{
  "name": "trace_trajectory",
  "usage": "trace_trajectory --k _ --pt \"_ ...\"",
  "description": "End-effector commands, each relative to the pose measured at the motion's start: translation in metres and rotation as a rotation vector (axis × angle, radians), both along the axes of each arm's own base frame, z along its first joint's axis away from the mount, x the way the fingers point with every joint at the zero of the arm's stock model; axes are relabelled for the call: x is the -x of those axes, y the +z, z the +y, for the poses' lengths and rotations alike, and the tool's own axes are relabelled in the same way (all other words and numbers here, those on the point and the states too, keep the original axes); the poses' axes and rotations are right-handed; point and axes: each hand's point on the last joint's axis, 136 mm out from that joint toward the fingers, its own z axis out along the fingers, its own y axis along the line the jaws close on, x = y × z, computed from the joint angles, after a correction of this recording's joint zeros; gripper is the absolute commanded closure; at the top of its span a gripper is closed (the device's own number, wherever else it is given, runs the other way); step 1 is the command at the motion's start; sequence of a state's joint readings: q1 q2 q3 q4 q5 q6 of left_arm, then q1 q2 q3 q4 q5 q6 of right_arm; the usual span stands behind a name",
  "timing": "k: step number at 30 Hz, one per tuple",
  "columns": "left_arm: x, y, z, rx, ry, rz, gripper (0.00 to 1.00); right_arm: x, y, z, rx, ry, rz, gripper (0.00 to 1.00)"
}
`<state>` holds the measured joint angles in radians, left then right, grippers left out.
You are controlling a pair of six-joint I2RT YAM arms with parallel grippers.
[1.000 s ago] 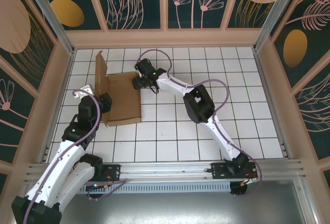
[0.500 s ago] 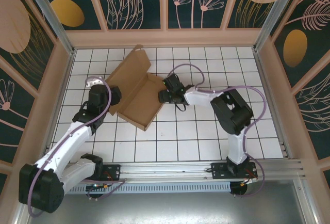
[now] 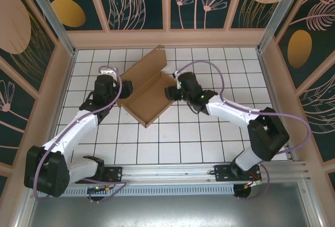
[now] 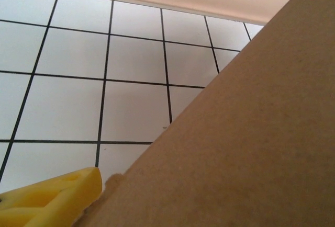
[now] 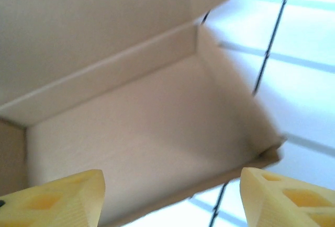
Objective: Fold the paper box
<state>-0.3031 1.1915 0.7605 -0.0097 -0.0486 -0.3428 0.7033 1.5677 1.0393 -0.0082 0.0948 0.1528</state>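
Right gripper: jaws stood wide apart. Both yellow fingertips were clear of the cardboard, with nothing clamped between them. In the right wrist view they framed the inside of the paper box, showing its floor, a raised side wall and one formed corner. From above, this gripper sat at the box's right-hand edge, touching it or just beside it; I could not tell which.

Left gripper: one yellow finger showed in the left wrist view, just beside the lower edge of a large cardboard panel. The panel hid the other finger, so I could not tell whether the jaws were pinching it or only resting against it. From above, the gripper was at the box's left edge.

Change over the last second: the box had lain square to the tile lines on the left of the table. It had since been swung to lie diagonally and carried toward the middle and far side. Both arms had followed it, one on each flank.

Reading: the tray walls were up but the lid panel was still open on the far-left side. This looked like repositioning, not folding. The lid closure and tab tuck remained to be done.
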Motion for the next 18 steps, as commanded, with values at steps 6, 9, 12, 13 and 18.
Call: trace_trajectory --k 6,9,12,13,18 --pt "-0.017 0.018 -0.013 -0.030 -0.080 -0.073 0.34 -0.098 -0.052 0.011 0.247 0.159 -0.039 0.31" --pt "-0.021 0.018 -0.016 -0.035 -0.095 -0.077 0.35 -0.117 -0.071 0.023 0.252 0.212 0.001 0.32" --pt "-0.023 0.018 -0.019 -0.042 -0.111 -0.088 0.34 -0.126 -0.087 0.027 0.280 0.227 0.030 0.38" --pt "-0.024 0.018 -0.019 -0.049 -0.116 -0.091 0.34 -0.127 -0.091 0.027 0.288 0.229 0.037 0.41" --pt "-0.030 0.018 -0.026 -0.069 -0.157 -0.100 0.33 -0.120 -0.103 0.015 0.299 0.185 0.056 0.71"
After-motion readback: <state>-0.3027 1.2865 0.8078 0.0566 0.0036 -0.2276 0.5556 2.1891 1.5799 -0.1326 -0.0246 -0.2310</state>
